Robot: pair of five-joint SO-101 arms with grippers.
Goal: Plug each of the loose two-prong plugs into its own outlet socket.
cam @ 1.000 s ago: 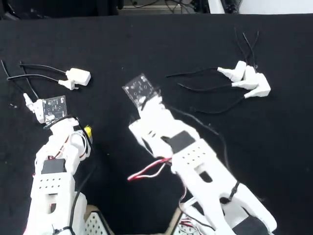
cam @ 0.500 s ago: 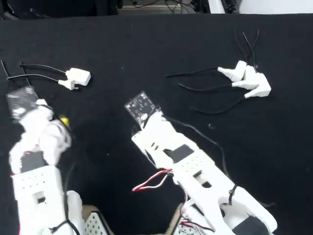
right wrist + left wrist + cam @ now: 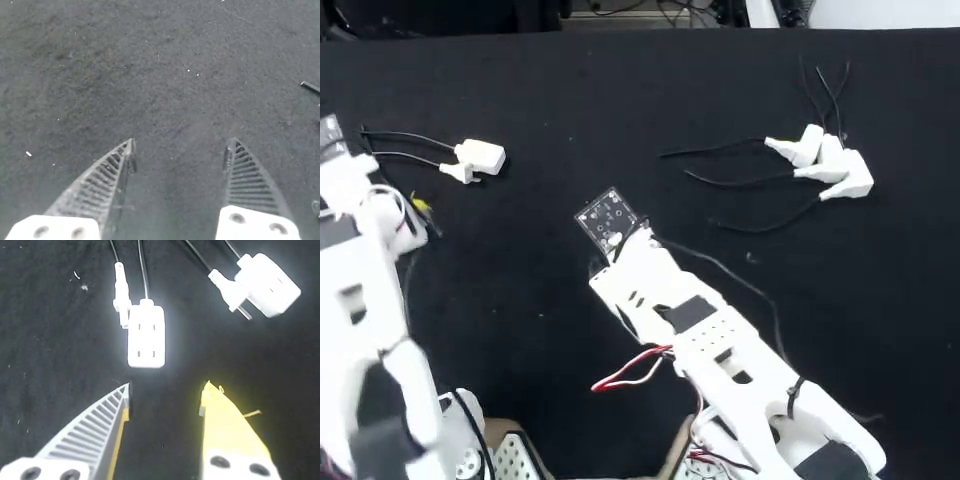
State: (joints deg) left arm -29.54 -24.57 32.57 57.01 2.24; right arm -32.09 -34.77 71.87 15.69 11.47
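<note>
Outlet socket (image 3: 146,336), boxy white plastic, near wide-spread ribbed left hand (image 3: 166,386)

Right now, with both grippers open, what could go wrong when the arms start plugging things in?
1. The left gripper hangs open just short of the outlet block, and a slim plug lies close against its side; closing there might catch both.
2. The white pieces in the far cluster lie bunched against one another; pulling one could drag its neighbours.
</note>
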